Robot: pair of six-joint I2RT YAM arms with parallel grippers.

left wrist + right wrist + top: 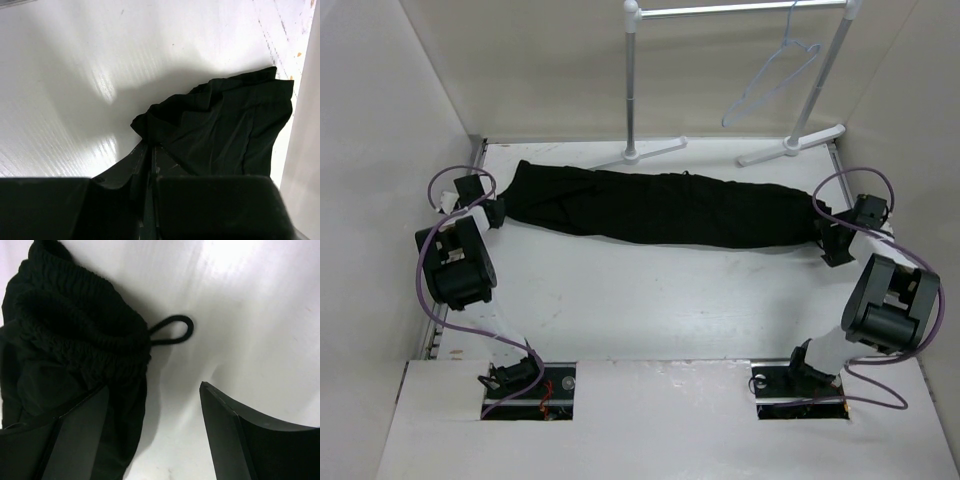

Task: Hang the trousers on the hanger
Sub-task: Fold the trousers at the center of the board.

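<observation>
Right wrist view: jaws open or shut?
Open. The right gripper has its jaws wide apart, one over the trousers, the other over bare table.

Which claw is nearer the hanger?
Right. The right claw sits at the waistband end of the trousers, on the same side as the hanger; the left claw is at the opposite end.

Plain black trousers (660, 208); pale lavender hanger (772, 82); white table (650, 300).

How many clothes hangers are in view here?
1. The hanger hangs tilted from the right part of the rack, behind the trousers. No other one shows.
</observation>
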